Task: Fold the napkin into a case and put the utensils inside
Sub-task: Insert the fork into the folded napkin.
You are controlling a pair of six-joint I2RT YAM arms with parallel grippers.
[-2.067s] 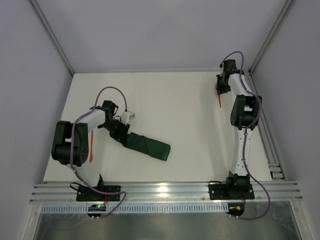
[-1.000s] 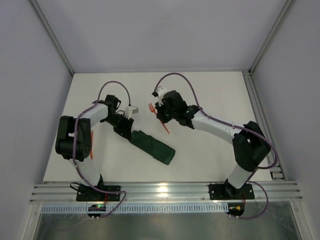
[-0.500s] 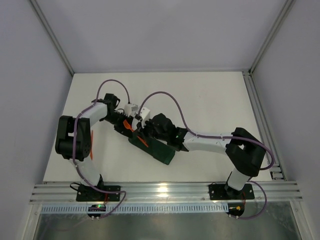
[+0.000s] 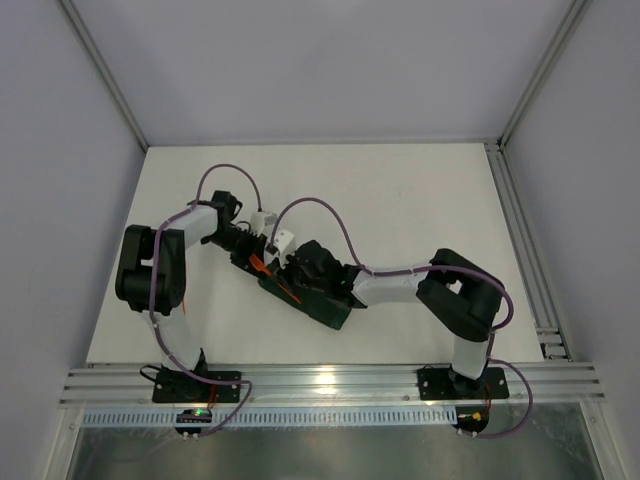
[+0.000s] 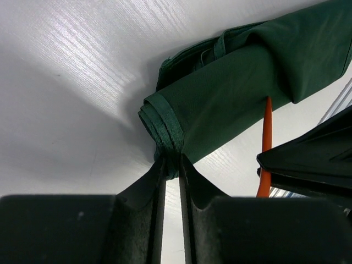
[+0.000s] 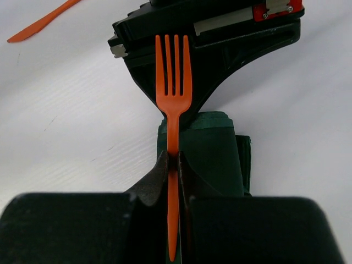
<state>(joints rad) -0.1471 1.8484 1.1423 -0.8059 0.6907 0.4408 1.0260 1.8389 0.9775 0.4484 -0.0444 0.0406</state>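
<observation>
A white table [image 4: 420, 210] stands in a booth with plain, pale grey walls [image 4: 300, 70]. Slim metal posts [image 4: 103, 75] run up the two back corners. Ribbed aluminium rails [image 4: 330, 385] cross the table's near edge, catching a bright glare. Below them lies a dull metal sheet [image 4: 330, 455].

— Where's the case [image 4: 335, 312]?
— On the surface [image 4: 430, 220], its far-left end pinched in the left tool [image 5: 171, 164].
— And the fork [image 6: 172, 102]?
— Over that same end, held in the right tool [image 6: 173, 160]. The other utensil [image 6: 41, 22] lies on the surface to the left of the case.
</observation>
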